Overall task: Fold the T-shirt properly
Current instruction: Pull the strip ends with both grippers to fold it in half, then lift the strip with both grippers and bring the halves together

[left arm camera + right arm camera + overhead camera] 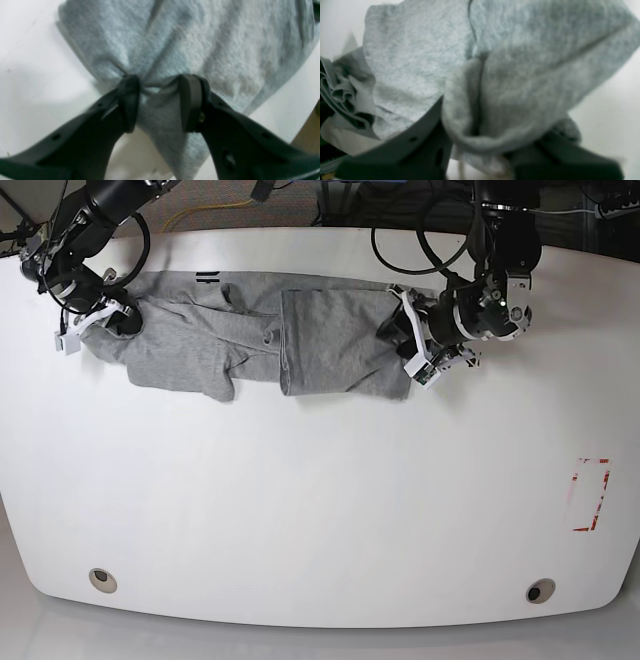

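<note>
Left hand (pixel 158 100) part open on the cloth, right hand (pixel 480 150) closing.

Near half of the table (pixel 320 520) lies bare; T-shirt (pixel 250 340) spans the far edge.

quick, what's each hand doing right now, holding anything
Left hand: part open on the T-shirt.
Right hand: fabric of the same shirt lies between its fingers; whether it is gripped cannot be told.

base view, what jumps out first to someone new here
A crumpled grey T-shirt stretched along the far side of the white table, an arm at each end. The left tool stands part open on the cloth; at the other end fabric drapes over the right tool.
</note>
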`<state>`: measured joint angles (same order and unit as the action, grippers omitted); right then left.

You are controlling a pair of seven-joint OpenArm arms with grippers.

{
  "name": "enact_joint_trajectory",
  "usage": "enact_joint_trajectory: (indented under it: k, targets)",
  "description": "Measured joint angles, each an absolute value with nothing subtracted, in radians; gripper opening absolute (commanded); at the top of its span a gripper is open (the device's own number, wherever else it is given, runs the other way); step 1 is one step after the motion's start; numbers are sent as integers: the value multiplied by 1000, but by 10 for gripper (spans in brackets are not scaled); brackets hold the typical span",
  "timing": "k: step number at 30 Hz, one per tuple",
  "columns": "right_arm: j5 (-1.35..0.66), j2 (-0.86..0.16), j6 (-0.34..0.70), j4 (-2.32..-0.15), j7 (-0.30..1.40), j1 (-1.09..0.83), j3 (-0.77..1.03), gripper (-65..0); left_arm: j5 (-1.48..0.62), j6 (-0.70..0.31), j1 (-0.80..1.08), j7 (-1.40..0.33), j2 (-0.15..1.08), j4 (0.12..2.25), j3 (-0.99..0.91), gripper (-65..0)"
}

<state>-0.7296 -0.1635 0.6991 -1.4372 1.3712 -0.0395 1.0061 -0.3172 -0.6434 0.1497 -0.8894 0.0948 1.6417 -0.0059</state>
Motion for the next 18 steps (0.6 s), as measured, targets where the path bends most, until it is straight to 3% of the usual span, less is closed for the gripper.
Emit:
enact_joint_trajectory:
  k: [9,18]
  targets:
    - [-736,-187,696,-1727,1383,-96,917,-642,-343,-620,130,-862,87,1591,-1,-407]
    - [-748,-107,697,-2007,1400,-136,765,-642,-331,-611,102,-867,95,1582,48,-407]
